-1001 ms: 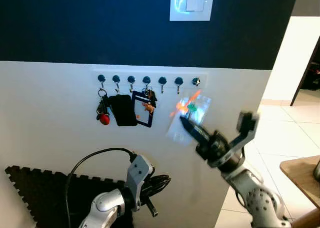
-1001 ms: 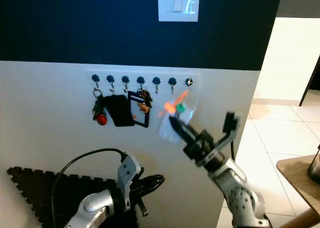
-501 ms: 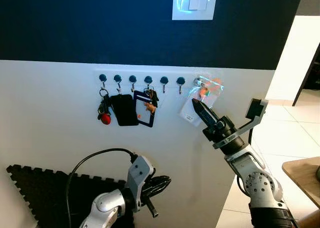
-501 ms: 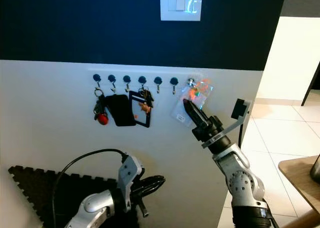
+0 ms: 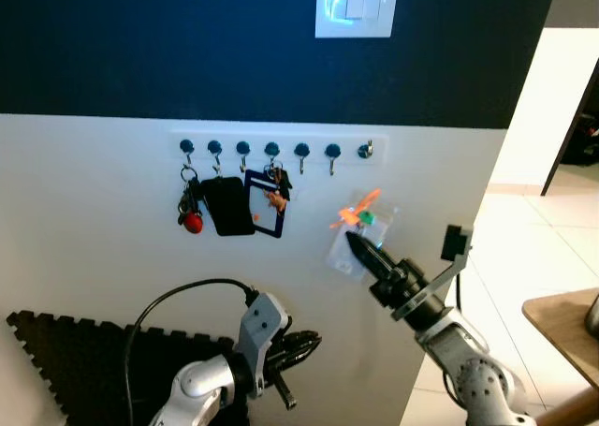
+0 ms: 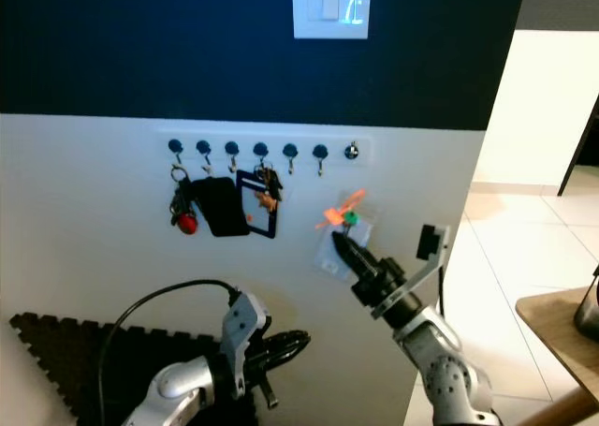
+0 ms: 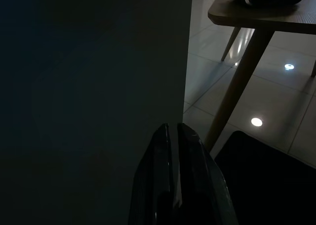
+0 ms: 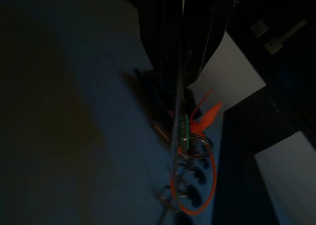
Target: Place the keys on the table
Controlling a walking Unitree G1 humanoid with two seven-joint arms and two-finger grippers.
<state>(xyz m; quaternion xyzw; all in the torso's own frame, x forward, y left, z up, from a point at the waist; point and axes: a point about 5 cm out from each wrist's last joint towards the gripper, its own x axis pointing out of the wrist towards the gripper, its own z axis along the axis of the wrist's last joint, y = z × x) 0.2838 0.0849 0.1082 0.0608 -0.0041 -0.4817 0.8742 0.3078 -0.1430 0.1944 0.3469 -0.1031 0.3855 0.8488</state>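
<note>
Now the right pincer [image 5: 359,245] pinches the clear-tagged keys with orange and green fobs [image 5: 358,222], off the white wall's hook rail [image 5: 276,148]; wooden counter [image 5: 562,325] at four o'clock. Left pincer [image 7: 174,136] pressed together, idle.

You see keys [image 5: 360,222] on a metal ring with orange plastic and a clear glossy tag, matt white wall [image 5: 94,257], glossy floor tiles [image 5: 533,248], smooth wood table [image 5: 562,328] far right.
</note>
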